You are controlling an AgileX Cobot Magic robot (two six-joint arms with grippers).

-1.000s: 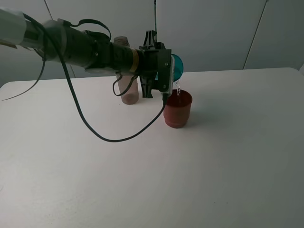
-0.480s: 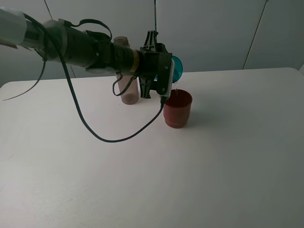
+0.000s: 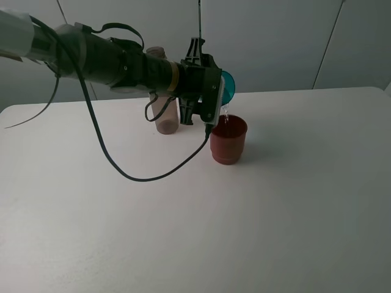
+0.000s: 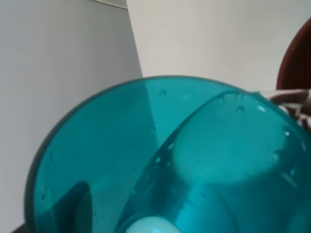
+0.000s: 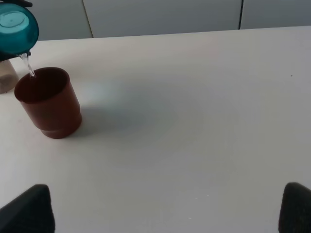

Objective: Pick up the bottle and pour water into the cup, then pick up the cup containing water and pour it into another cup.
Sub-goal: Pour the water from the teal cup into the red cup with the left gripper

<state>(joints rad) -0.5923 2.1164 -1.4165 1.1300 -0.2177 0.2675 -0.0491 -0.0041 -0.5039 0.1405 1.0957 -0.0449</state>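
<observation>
My left gripper (image 3: 215, 96) is shut on the teal-blue cup (image 3: 228, 86) and holds it tipped on its side above the rim of the dark red cup (image 3: 229, 140). A thin stream of water (image 3: 226, 115) falls from the teal cup into the red cup. The teal cup fills the left wrist view (image 4: 160, 160), with the red cup's rim (image 4: 297, 58) at the edge. The brownish bottle (image 3: 165, 113) stands upright behind the left arm. The right wrist view shows the teal cup (image 5: 17, 26), the red cup (image 5: 47, 102) and my open, empty right gripper (image 5: 160, 213).
The white table (image 3: 293, 201) runs wide to the right and front of the red cup. A black cable (image 3: 122, 171) hangs from the left arm down over the table. A grey wall stands behind the table's far edge.
The left gripper has turned slightly, tipping the teal cup a little more. Water keeps trickling into the red cup. The red cup and bottle have not moved.
</observation>
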